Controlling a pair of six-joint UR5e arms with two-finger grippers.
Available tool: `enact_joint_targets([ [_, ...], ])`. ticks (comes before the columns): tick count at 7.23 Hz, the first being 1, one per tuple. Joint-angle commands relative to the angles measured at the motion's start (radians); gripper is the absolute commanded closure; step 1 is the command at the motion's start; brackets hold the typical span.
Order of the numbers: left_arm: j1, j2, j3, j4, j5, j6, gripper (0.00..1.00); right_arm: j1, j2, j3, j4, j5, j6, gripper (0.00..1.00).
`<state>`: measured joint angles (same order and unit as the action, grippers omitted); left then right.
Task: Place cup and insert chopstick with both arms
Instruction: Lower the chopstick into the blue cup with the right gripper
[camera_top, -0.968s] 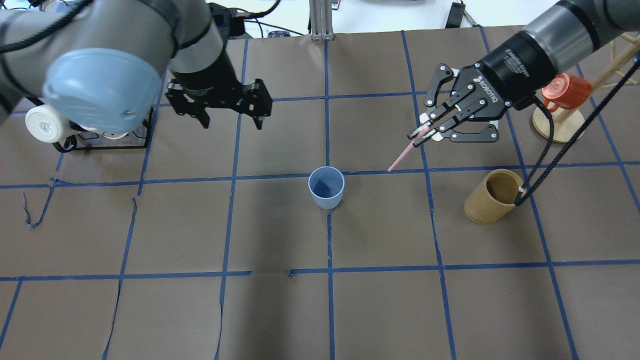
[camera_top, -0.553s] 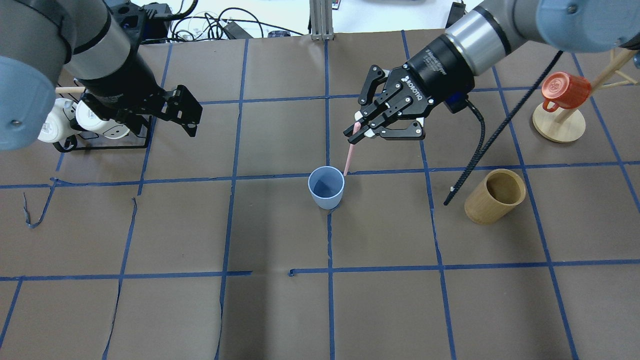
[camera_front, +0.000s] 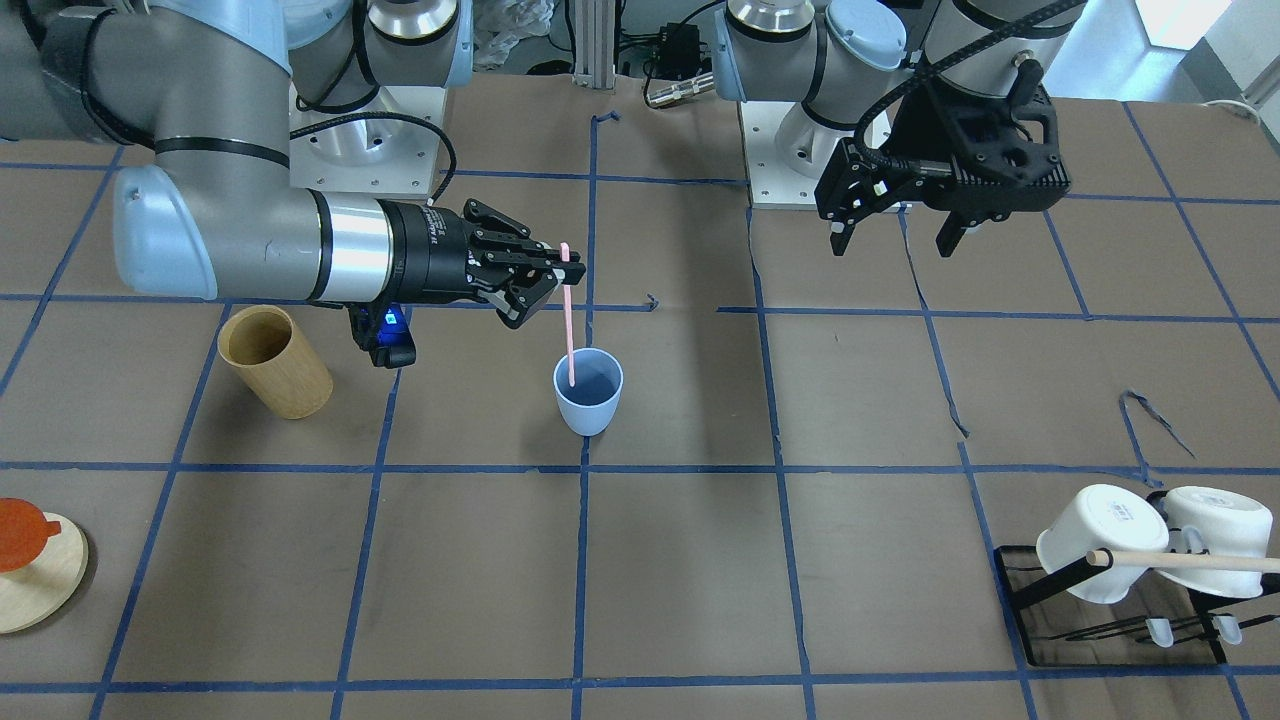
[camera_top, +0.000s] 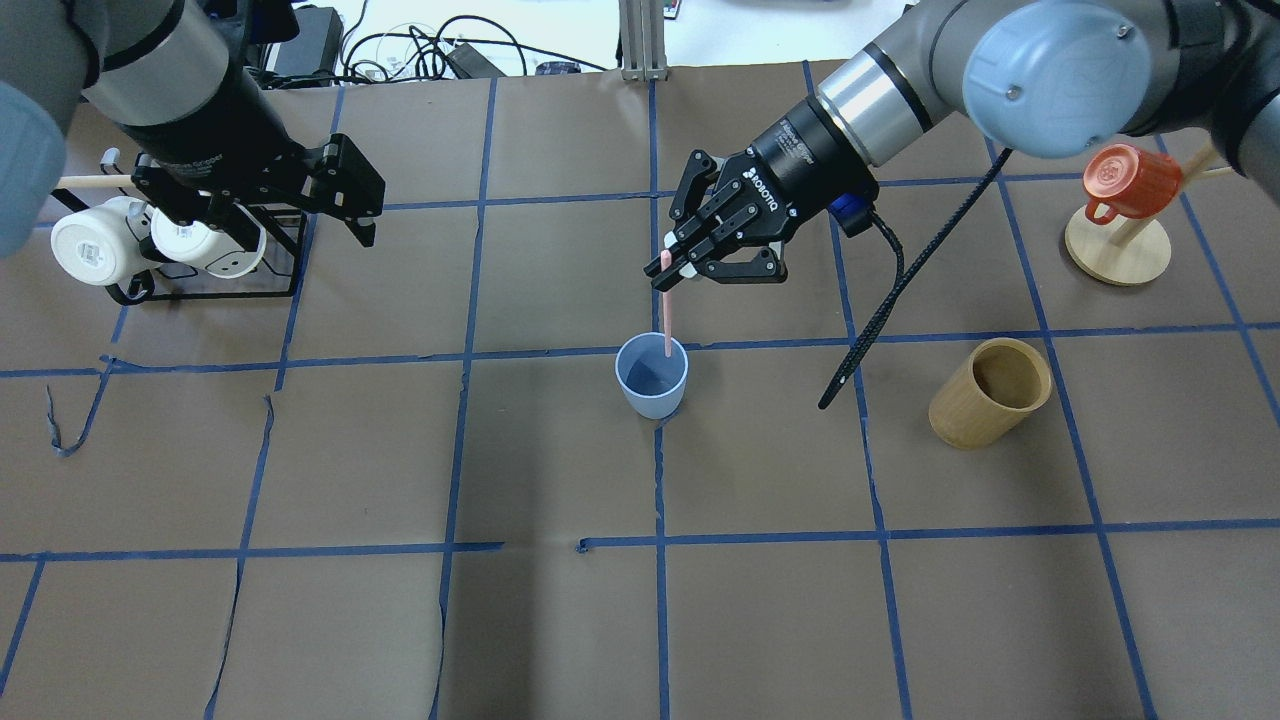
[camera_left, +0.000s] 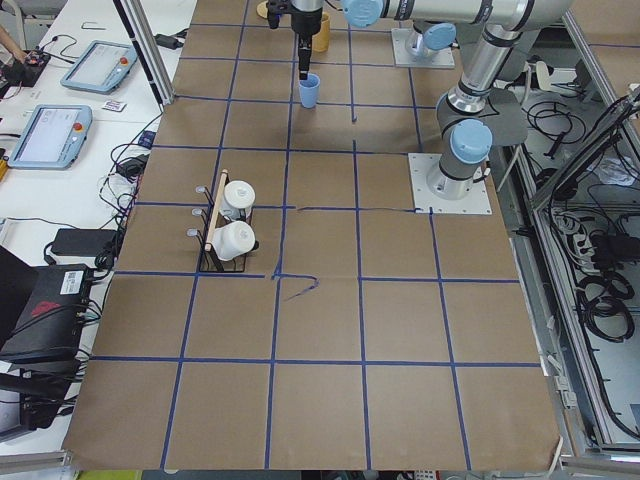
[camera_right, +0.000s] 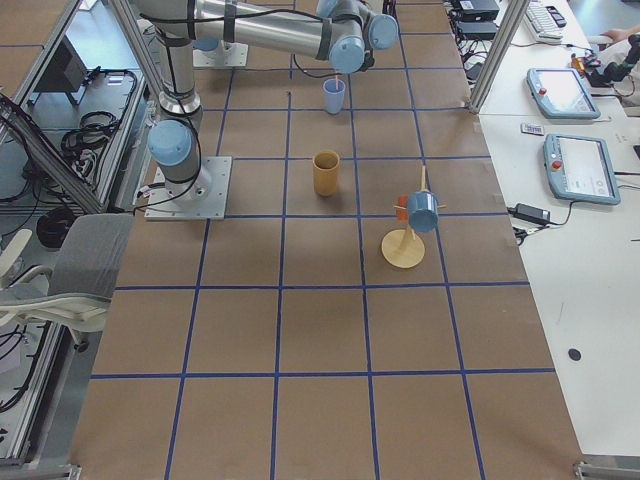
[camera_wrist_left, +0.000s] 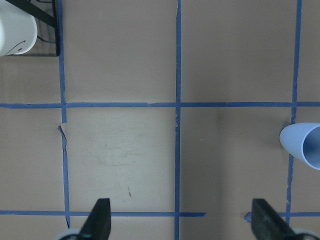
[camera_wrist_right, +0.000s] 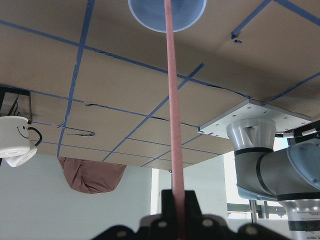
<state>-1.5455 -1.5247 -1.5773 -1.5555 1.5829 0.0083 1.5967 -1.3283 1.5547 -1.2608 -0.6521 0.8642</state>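
— The cup (camera_top: 655, 402) stands where?
— Upright on the brown table (camera_top: 760, 620), at a crossing of blue tape lines.
— And the chopstick (camera_top: 667, 318)?
— Nearly vertical, its lower tip within the cup's rim. The right pincer (camera_top: 678, 268) clamps its upper end.
— The left pincer (camera_front: 890, 243)?
— Farther off, above the table near the mug rack (camera_top: 210, 294), fingers spread, holding nothing.

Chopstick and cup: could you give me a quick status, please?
Right gripper shut on chopstick, tip at cup mouth. Left gripper open, empty. Nothing blocking.
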Motion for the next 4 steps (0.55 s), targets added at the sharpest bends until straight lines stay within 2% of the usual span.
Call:
enact_joint_targets([
  [1,0.001,0.001,-0.004,-0.005,0.0,-0.002,0.0,0.002,0.004,0.002,-0.003,0.029,0.001,0.88],
  [3,-0.001,0.001,-0.004,-0.005,-0.001,-0.002,0.0,0.002,0.014,0.024,-0.002,0.029,0.003,0.83],
  [4,-0.001,0.003,-0.006,-0.005,-0.003,-0.002,0.0,0.002,0.012,0.031,-0.006,0.023,-0.002,0.33],
])
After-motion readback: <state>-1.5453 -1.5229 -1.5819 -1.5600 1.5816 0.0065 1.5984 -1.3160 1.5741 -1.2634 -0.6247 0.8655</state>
